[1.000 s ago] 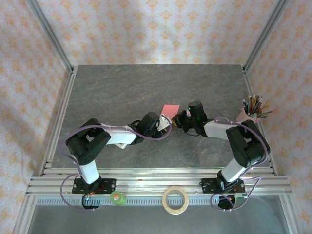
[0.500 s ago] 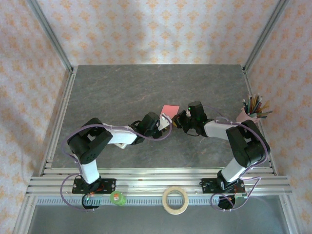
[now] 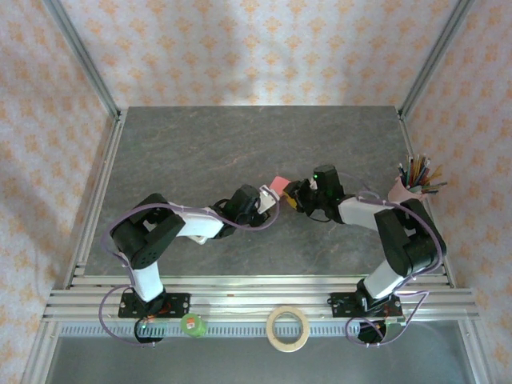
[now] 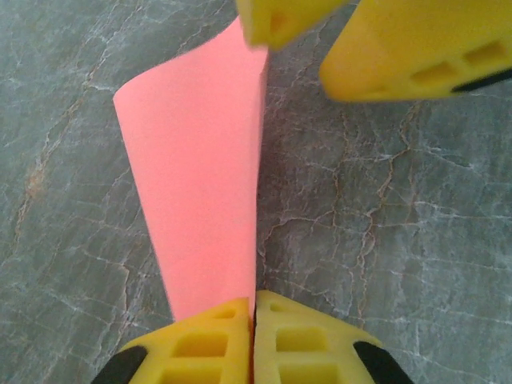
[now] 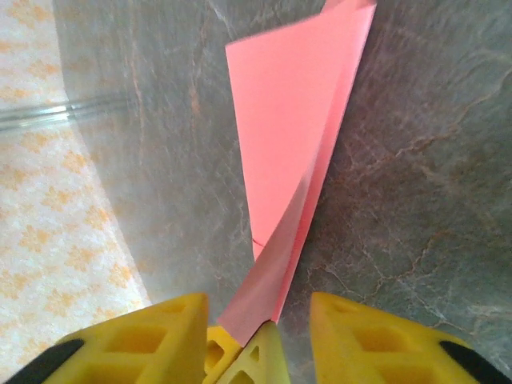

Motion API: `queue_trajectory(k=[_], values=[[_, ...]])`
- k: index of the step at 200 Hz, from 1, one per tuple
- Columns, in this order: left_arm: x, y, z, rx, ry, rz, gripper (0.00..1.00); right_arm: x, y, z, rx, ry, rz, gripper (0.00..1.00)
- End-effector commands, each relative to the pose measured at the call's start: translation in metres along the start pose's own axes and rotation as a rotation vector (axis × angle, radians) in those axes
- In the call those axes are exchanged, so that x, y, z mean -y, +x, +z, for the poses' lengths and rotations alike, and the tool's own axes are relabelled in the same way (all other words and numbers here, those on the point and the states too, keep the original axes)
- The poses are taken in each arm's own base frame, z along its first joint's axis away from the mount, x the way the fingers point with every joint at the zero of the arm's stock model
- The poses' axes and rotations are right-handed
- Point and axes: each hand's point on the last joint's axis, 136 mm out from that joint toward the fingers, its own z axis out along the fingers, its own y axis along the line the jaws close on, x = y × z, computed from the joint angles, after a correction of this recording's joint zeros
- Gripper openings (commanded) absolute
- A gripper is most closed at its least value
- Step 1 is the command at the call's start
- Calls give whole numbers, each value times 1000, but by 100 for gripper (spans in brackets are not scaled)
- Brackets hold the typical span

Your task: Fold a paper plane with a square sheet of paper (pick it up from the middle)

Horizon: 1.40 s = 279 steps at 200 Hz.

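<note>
Folded pink paper (image 4: 200, 168) pinched in tightly closed left gripper (image 4: 254, 308) — right gripper (image 5: 256, 304) parted, straddling the same end without contact.

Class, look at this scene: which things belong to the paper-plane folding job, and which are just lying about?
In the job:
- pink paper sheet
- left pincer, shut on the sheet's edge
- right pincer, open at the sheet

Lying about:
- tape roll
- small green item
- cup of coloured sticks
</note>
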Motion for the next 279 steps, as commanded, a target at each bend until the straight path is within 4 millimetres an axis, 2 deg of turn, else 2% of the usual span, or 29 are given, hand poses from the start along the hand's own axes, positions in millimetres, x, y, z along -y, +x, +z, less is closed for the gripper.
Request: queue_trajectory(k=[1, 34, 102, 166, 224, 279], values=[[-1, 0, 1, 30, 26, -86, 6, 1, -12, -13, 71, 3, -31, 42], [-2, -2, -2, 60, 79, -197, 3, 4, -21, -21, 130, 12, -46, 43], [-4, -7, -2, 58, 227, -442, 0, 10, -21, -20, 130, 30, -125, 48], [-7, -15, -3, 52, 330, -721, 0, 8, -23, -14, 125, 59, -325, 69], [-6, -21, 2, 55, 410, -913, 0, 8, -18, 5, 87, 106, -440, 75], [-6, -17, 3, 40, 440, -1065, 0, 6, -17, 22, 58, 154, -530, 75]])
